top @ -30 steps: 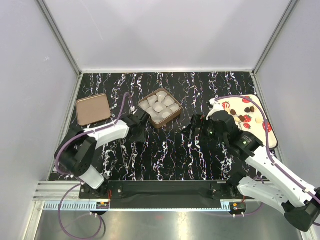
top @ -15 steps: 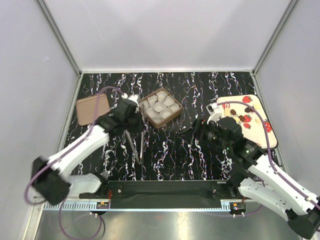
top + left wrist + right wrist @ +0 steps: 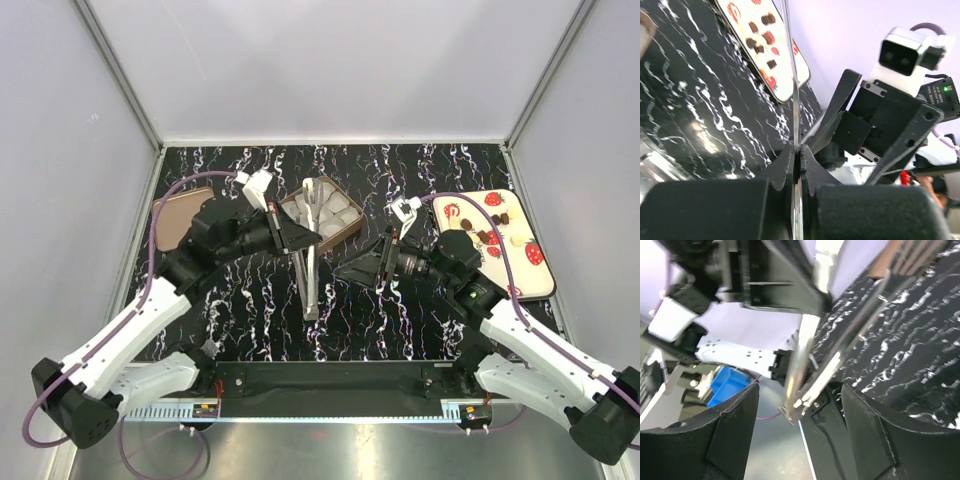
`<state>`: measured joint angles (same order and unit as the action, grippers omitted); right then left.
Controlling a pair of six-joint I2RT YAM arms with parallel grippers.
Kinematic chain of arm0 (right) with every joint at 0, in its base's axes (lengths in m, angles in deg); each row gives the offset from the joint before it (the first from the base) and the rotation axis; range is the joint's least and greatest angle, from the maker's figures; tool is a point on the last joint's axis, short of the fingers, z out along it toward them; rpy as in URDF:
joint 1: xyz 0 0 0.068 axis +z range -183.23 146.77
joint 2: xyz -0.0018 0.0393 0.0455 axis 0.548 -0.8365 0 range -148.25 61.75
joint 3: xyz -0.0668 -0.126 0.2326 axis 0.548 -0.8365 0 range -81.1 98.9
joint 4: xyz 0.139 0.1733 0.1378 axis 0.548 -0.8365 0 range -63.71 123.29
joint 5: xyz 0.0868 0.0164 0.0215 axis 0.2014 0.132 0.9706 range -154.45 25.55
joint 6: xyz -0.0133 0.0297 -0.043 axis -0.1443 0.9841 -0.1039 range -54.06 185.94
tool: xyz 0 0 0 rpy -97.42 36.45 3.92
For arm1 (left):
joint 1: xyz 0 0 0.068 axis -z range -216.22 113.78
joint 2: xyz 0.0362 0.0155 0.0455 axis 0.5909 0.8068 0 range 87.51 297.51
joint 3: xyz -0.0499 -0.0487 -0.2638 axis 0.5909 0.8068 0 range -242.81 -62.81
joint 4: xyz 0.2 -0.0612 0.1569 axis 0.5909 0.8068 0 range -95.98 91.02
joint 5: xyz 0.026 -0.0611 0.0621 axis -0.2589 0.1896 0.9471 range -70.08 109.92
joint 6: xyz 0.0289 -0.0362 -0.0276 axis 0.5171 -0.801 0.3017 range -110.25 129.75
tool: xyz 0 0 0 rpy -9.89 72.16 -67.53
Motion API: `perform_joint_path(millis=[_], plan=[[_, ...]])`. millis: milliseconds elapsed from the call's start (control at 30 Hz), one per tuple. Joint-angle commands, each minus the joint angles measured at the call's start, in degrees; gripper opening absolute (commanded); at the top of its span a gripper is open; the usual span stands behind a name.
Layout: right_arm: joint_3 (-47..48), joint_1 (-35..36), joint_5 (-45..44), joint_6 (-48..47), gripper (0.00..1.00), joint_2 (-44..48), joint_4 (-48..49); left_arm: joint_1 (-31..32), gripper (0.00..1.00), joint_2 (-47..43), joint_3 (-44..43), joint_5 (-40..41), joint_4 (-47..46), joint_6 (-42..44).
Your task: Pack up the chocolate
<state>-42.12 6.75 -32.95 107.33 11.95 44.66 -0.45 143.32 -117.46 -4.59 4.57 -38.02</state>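
Top external view first: the left arm point(image 3: 150, 305) reaches over the middle of the table point(image 3: 400, 330) with its jaws clenched on a pair of metal tongs point(image 3: 309, 285), and the longer free part points toward the near edge. From where I stand that looks like an offer, because the right arm point(image 3: 520, 330) points its jaws at the tongs. Those jaws stand spread, just beside the metal and gripping nothing. The right wrist view bears that out: the tongs point(image 3: 807, 347) pass between the two dark fingers point(image 3: 730, 440) with a clear gap on each side. The left wrist view shows the tongs point(image 3: 795, 85) edge-on, a thin strip pinched tight between the left jaws, presumably held firm so the other arm can close on them. The chocolate point(image 3: 497, 218) lies on the strawberry-printed tray point(image 3: 520, 270) at the right side of the table, small dark pieces with a pale one among them, well apart from both sets of jaws. The brown box point(image 3: 343, 234) of white paper cups point(image 3: 322, 212) sits behind the tongs, with its lid point(image 3: 168, 218) set off to the left so the cups are open for filling. I can make out no chocolate in them. My guess is that the tongs go to the right arm because it is nearer the tray, and such small pieces suit tongs better than broad jaws.
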Motion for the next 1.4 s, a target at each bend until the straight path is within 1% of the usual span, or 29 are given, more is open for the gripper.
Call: perform_joint_path(millis=[0,33,167,267,433,467,533,567,633,667,700,733,767,833,867,900,933,967,1033,1067,1100,1133,1167,1200,1233,1267,1300,1333,1367], plan=[[-1.7,0.2,3.7,2.2,0.75,0.3,12.6,0.4,0.00,0.3,1.6,-5.7,-11.8,-5.7],[-2.2,0.3,3.3,2.5,0.75,0.0,13.3,0.4,0.00,0.4,2.2,-5.9,-13.2,-6.5],[-1.5,0.4,3.0,1.6,0.75,-1.6,10.8,1.5,0.00,0.9,3.9,-6.6,-21.9,-9.8],[-1.5,0.4,3.3,2.1,0.75,-2.0,11.3,2.9,0.00,2.3,4.5,-7.0,-27.4,-11.8],[0.5,0.4,3.6,2.5,0.67,-2.2,11.6,4.5,0.00,4.9,3.8,-7.0,-31.4,-12.6],[0.7,0.3,3.6,2.9,0.57,-2.4,12.0,4.6,0.00,5.9,3.8,-7.1,-32.2,-13.0],[0.9,0.3,3.6,3.3,0.41,-3.0,12.2,4.7,0.00,6.8,3.3,-7.6,-32.5,-12.8],[0.8,0.3,3.6,3.7,0.30,-3.2,12.2,4.6,0.00,7.4,3.1,-7.6,-32.0,-12.0],[0.4,0.3,3.8,3.7,0.16,-3.4,12.3,4.6,0.01,7.8,2.0,-7.3,-29.3,-10.5],[0.1,0.4,3.7,3.5,0.00,-3.3,11.9,4.6,0.17,8.0,1.6,-7.1,-28.2,-8.9],[-0.5,0.3,2.1,3.4,0.00,-2.6,11.3,4.6,0.24,7.9,1.3,-6.4,-27.2,-8.1],[-1.1,0.3,1.3,3.4,0.00,-2.1,11.3,4.5,0.28,7.9,0.8,-6.2,-25.7,-7.3],[-1.7,0.3,0.7,3.8,0.00,-1.5,11.6,4.5,0.36,7.8,0.5,-5.7,-25.1,-5.9],[-2.7,0.4,-0.7,3.8,0.00,0.0,10.8,4.2,0.50,7.8,-0.5,-5.1,-22.5,-4.8],[-2.6,0.3,-1.4,3.4,0.00,0.7,9.6,4.0,0.55,7.8,-0.9,-4.8,-21.6,-3.7],[-1.8,0.3,-3.5,2.7,0.00,1.9,7.7,3.8,0.68,7.7,-1.2,-4.0,-20.5,-3.1],[-1.1,0.4,-5.2,1.3,0.00,2.5,2.3,3.4,0.84,7.6,-2.6,-3.1,-16.4,-2.3],[-0.4,0.3,-7.2,0.4,0.00,3.2,-1.0,3.3,0.99,7.5,-3.6,0.2,-13.1,-0.1],[2.1,0.3,-13.6,-2.6,0.00,5.1,-7.4,3.2,0.99,6.8,-5.2,2.7,-6.5,2.4],[3.1,0.4,-15.9,-3.8,0.00,5.4,-15.3,3.2,0.99,5.5,-5.5,5.9,-4.4,4.2],[5.6,0.3,-20.9,-5.0,0.00,5.4,-19.2,3.1,0.99,4.7,-5.8,7.6,-2.0,4.9],[6.9,0.4,-23.7,-6.5,0.00,5.1,-23.2,2.9,0.99,4.0,-6.3,9.0,1.7,5.7],[8.2,0.3,-26.6,-7.1,0.00,4.4,-31.0,2.8,0.99,2.3,-6.5,10.6,3.6,7.1],[10.5,0.3,-32.7,-7.5,0.00,2.3,-34.5,2.7,0.99,1.4,-6.6,14.8,5.8,7.5],[11.5,0.2,-35.0,-9.0,0.00,0.9,-40.4,2.7,0.99,-0.2,-7.0,17.1,10.4,7.9],[12.3,0.3,-36.4,-10.3,0.00,-0.7,-42.3,2.7,0.99,-0.9,-7.1,19.5,12.5,8.9],[13.4,0.2,-38.6,-11.1,0.00,-4.6,-44.1,2.7,0.99,-1.8,-7.1,23.2,14.3,9.4],[13.9,0.2,-39.4,-12.3,0.00,-6.7,-45.5,2.7,0.99,-2.5,-6.8,24.3,17.5,9.6],[14.4,0.3,-39.8,-12.9,0.00,-8.9,-47.5,2.7,0.99,-4.2,-6.4,27.5,18.7,9.9]])
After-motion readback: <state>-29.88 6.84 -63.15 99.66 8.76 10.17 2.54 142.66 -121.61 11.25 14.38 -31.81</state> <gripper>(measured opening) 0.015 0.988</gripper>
